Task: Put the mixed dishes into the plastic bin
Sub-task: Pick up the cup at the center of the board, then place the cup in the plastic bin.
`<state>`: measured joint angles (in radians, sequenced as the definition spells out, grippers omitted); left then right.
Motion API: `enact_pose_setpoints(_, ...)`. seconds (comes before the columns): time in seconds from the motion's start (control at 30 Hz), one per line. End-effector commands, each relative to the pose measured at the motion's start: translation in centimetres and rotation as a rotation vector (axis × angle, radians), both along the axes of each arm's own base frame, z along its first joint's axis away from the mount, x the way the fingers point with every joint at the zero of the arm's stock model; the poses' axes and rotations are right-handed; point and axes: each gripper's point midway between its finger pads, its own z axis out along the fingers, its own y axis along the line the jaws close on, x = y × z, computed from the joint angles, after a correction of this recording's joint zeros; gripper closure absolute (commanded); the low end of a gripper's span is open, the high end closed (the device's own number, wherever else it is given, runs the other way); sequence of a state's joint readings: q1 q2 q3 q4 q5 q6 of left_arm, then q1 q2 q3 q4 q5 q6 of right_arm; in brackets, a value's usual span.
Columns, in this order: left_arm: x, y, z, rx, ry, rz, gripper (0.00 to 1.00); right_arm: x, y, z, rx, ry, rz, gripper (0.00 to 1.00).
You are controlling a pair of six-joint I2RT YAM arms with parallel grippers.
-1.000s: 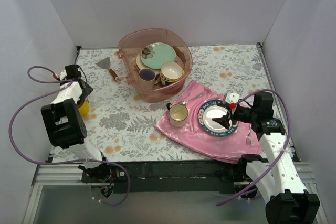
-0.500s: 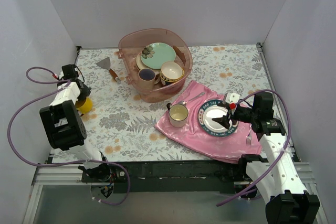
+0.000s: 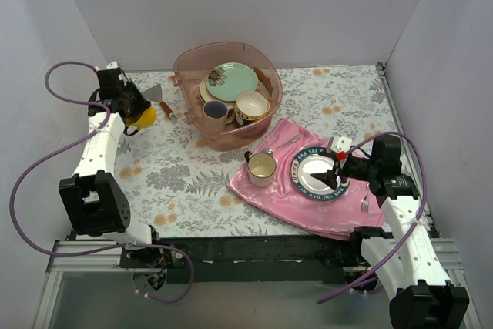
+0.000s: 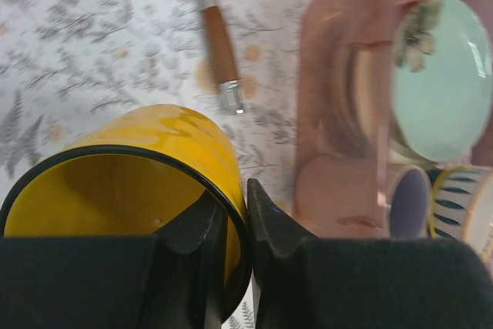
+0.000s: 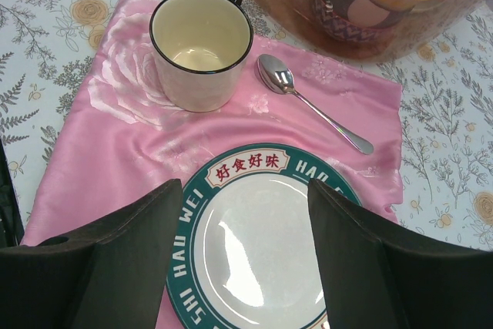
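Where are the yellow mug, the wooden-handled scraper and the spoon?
yellow mug (image 4: 154,132): left wrist view, on its outer wall.
wooden-handled scraper (image 4: 219,48): left wrist view, on the wooden handle.
spoon (image 5: 276,73): right wrist view, on its bowl.

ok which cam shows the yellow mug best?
Left wrist: it shows the yellow mug close up, its rim pinched between the left gripper's jaws. Top external shows it small, partly hidden by that gripper. Right wrist doesn't show it.

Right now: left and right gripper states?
Left gripper: closed on the yellow mug, pinching its wall.
Right gripper: open, holding nothing, above the lettered plate.
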<state>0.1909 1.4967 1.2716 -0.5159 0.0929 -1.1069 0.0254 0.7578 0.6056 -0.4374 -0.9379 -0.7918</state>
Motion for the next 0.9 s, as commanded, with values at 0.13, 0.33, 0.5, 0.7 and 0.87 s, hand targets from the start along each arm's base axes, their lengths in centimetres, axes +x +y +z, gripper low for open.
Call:
enact_pose_setpoints(0.13,4.1,-10.5,11.0,0.051,-0.243,-0.331,1.0,0.1,0.0,0.6,0.006,-0.039,0.009,0.26)
enact_pose_setpoints(0.33,7.2,-16.4,12.0,0.093,-0.244,-0.491,1.0,0.1,0.1,0.6,0.006,-0.04,0.013,0.26)
enact_pose_setpoints(0.5,9.1,-20.5,10.6,0.141,-0.194,-0.588,1.0,0.0,0.1,0.6,0.007,-0.036,0.014,0.26)
enact_pose_setpoints(0.7,11.5,-24.2,8.6,0.201,-0.186,-0.668,1.0,0.0,0.2,0.5,0.01,-0.033,0.02,0.26)
enact_pose_setpoints(0.87,12.9,-27.0,7.0,0.249,-0.201,-0.726,1.0,0.0,0.1,0.5,0.008,-0.032,0.016,0.26)
